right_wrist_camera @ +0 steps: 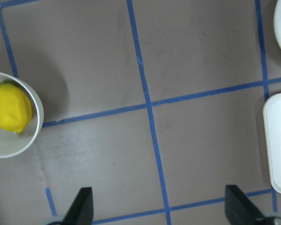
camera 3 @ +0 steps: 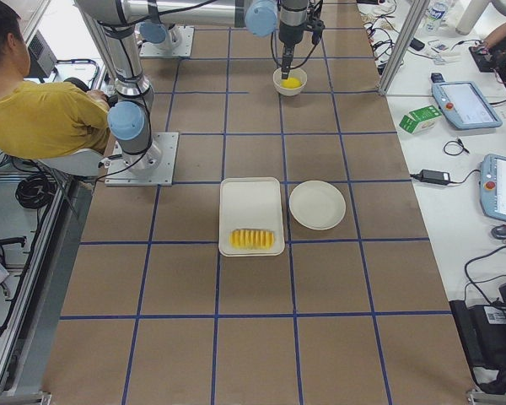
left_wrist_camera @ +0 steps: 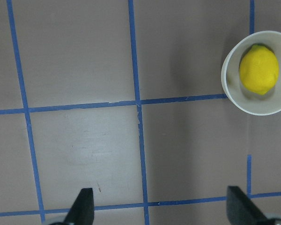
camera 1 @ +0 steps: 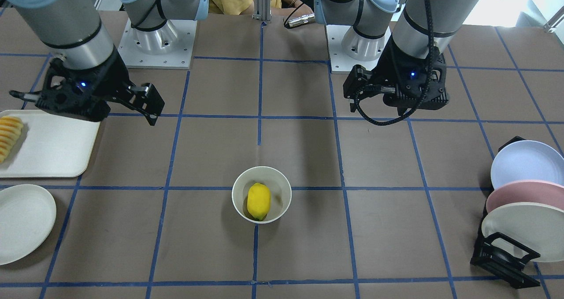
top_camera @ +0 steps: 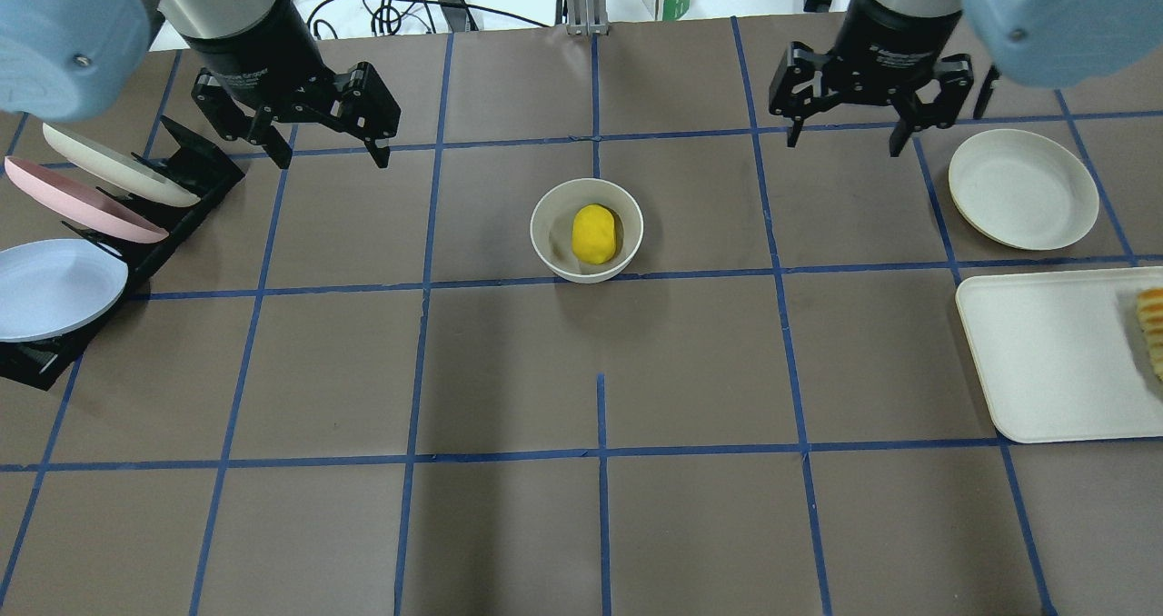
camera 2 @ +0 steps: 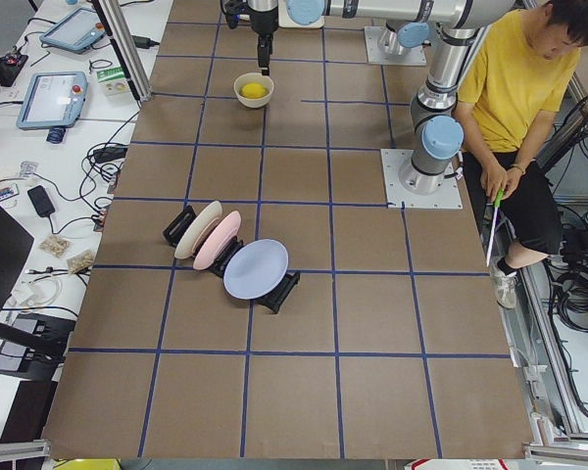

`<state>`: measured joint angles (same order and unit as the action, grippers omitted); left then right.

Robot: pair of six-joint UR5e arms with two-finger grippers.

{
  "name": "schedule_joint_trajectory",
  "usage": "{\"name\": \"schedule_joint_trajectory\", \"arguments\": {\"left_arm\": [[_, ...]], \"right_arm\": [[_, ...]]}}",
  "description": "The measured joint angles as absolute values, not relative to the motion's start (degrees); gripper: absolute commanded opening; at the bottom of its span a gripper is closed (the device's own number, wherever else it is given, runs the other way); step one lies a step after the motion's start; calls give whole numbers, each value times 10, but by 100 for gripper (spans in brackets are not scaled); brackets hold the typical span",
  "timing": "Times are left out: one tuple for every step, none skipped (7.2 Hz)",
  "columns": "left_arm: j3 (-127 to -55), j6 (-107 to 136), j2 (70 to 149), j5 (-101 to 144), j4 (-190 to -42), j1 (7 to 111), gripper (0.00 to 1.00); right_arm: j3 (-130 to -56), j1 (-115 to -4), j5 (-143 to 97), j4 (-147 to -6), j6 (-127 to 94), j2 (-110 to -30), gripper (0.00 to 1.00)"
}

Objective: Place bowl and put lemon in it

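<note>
Lemon (top_camera: 595,233) lies inside the off-white bowl (top_camera: 548,234) at upper centre of the overhead frame, on the taped brown surface (top_camera: 509,371). Its long axis runs roughly up and down that frame. The left jaws, at upper left, and the right jaws, at upper right, both hang spread wide and empty, well apart from the bowl, which sits between them and lower in the frame. Neither arm looks clearly nearer. In the left wrist view the bowl sits at upper right; in the right wrist view, at the left edge. By this showing the task appears done, with only a retreat left.
</note>
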<state>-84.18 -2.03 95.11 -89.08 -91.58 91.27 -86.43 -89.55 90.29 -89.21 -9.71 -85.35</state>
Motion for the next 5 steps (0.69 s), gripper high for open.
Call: {"name": "schedule_joint_trajectory", "arguments": {"left_arm": [[-842, -20, 951, -891, -916, 913, 100], [-842, -20, 951, -892, -916, 913, 100], [-843, -20, 951, -892, -916, 914, 100], [-843, -20, 951, -892, -916, 914, 100], [-843, -20, 951, -892, -916, 914, 100]], "right_arm": [[-873, -886, 902, -863, -89, -872, 100], [-883, -883, 902, -853, -90, -883, 100], [-888, -882, 903, -850, -91, -889, 100], [-890, -882, 902, -849, -93, -893, 100], [-890, -884, 901, -849, -96, -896, 100]]}}
